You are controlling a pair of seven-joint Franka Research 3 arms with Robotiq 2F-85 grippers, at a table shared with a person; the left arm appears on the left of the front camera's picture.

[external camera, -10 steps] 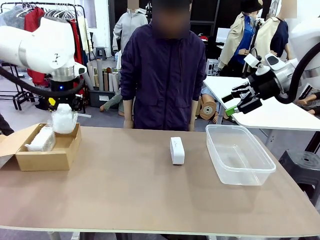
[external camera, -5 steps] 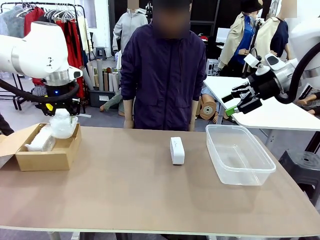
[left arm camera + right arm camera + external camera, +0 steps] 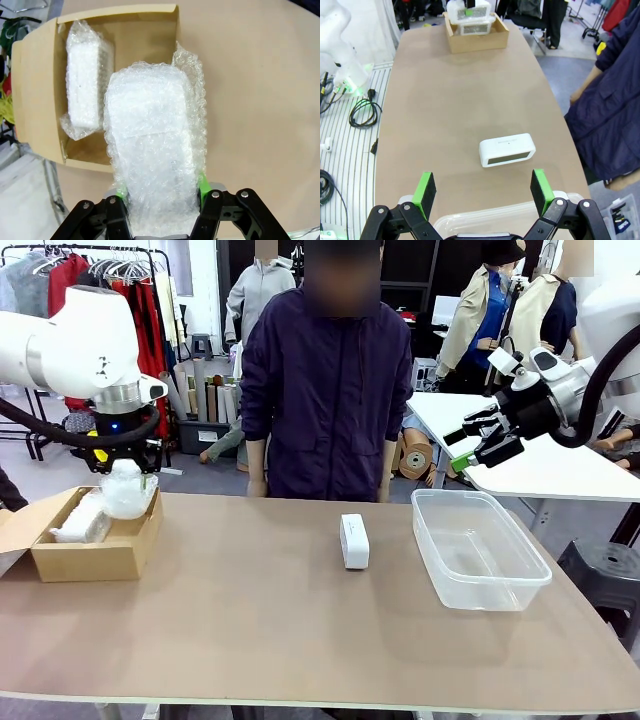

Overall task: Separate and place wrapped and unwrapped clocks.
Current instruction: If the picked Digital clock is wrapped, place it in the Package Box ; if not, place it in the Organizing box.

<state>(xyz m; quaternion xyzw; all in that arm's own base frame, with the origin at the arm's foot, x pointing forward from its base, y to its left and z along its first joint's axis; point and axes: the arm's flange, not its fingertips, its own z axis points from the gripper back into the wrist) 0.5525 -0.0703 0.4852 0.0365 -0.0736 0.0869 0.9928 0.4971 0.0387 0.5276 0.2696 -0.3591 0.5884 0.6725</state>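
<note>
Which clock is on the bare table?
The bare white clock at mid-table, left of the clear tub. The others are bubble-wrapped: one bundle lies in the cardboard box, the held bundle hangs over it in the left gripper.

You have one brown bench (image 3: 250, 640) carrying three items:
- cardboard box (image 3: 95, 558), flap open, at 10 o'clock by the left edge
- bare white clock (image 3: 353, 541), near 12 o'clock, well apart from both
- clear plastic tub (image 3: 497, 600), at 2 o'clock
</note>
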